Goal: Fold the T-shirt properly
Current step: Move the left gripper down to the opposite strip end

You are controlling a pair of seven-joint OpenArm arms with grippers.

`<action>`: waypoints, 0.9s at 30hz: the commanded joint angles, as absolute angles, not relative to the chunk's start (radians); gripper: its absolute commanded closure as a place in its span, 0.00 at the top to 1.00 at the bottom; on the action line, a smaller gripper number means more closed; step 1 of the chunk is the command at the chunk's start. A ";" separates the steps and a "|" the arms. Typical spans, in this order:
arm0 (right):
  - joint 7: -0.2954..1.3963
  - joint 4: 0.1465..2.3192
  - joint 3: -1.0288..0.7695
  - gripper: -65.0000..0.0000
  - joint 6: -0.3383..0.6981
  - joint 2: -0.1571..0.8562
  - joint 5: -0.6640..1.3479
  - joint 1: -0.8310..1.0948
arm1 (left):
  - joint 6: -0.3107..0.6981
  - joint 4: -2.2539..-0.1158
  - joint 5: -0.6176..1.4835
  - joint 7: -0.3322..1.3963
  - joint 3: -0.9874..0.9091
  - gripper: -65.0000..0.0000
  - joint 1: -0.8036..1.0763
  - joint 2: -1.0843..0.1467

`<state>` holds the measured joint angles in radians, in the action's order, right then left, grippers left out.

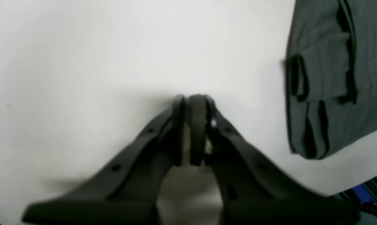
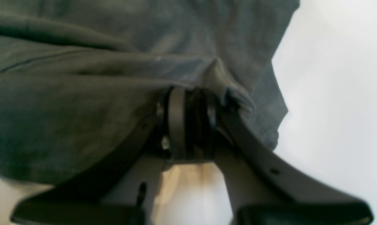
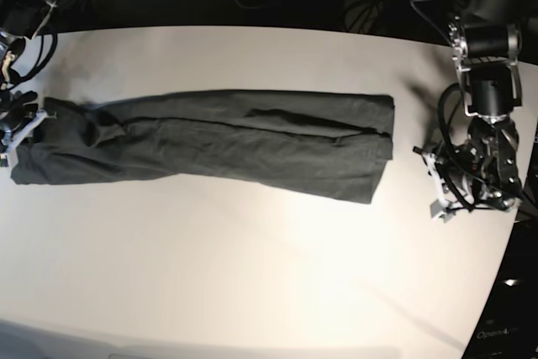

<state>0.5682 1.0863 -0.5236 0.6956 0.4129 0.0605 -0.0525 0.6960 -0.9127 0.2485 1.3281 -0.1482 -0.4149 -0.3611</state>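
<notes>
The T-shirt (image 3: 227,145) lies as a long folded strip across the counter (image 3: 252,275), soft, limp and light. The right gripper (image 2: 191,93) pinches its nine-o'clock end; the left gripper (image 1: 193,100), fingers clenched empty, could take the three-o'clock hem.

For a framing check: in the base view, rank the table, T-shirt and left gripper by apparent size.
1. table
2. T-shirt
3. left gripper, smallest.

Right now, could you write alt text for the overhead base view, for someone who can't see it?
A dark grey T-shirt, folded into a long strip, lies across a white table. The right claw grips its end; the left claw sits shut, off the cloth.
</notes>
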 commanded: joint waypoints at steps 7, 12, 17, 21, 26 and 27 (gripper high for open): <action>0.607 1.084 -0.521 0.12 0.698 0.423 0.035 -0.050 | 0.698 -0.895 0.214 1.396 -0.142 0.06 -0.374 -0.380; 0.607 1.082 -0.521 0.12 0.698 0.420 0.035 -0.048 | 0.698 -0.897 0.278 1.396 -0.143 0.07 -0.375 -0.377; 0.607 1.084 -0.519 0.12 0.698 0.420 0.033 -0.048 | 0.698 -0.897 0.484 1.396 -0.134 0.07 -0.375 -0.410; 0.607 1.084 -0.519 0.12 0.698 0.423 0.031 -0.039 | 0.698 -0.895 0.633 1.396 -0.133 0.07 -0.374 -0.460; 0.607 1.095 -0.519 0.12 0.698 0.423 0.031 -0.021 | 0.698 -0.894 0.733 1.396 -0.133 0.08 -0.363 -0.503; 0.607 1.095 -0.519 0.12 0.698 0.423 0.031 -0.021 | 0.698 -0.892 0.756 1.396 -0.134 0.08 -0.361 -0.512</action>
<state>0.5484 1.0969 -0.5213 0.6895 0.4133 0.0628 -0.0273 0.6994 -0.8829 0.7624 1.3815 -0.1310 -0.3435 -0.4911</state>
